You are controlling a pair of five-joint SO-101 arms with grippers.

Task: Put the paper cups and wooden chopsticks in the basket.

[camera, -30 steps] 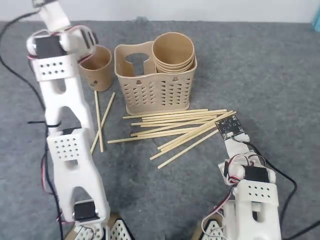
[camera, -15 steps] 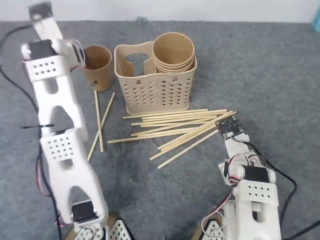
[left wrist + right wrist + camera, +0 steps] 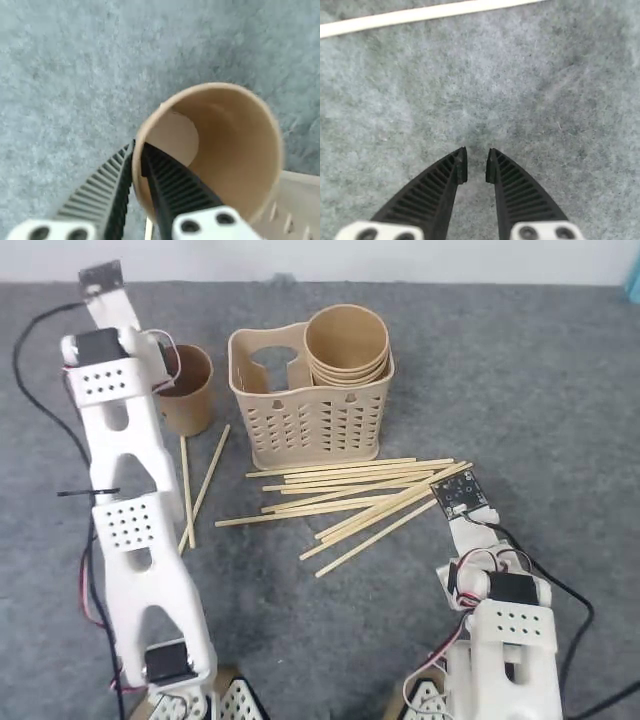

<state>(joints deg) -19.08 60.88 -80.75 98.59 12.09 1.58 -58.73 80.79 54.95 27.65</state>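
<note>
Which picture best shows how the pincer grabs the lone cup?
The left wrist view: the left pincer pinches the cup at its rim, one finger inside, one outside. The high view shows the cup partly behind the arm.

Table (image 3: 560, 390): grey, felt-like covering.
On it:
- one tan perforated basket (image 3: 310, 425), upright, toward the far side;
- a loose fan of wooden chopsticks (image 3: 360, 495), just in front of the basket;
- two further chopsticks (image 3: 195, 485) in a narrow V, on the left arm's side;
- two white arm bases (image 3: 500, 660) at the near edge.
</note>
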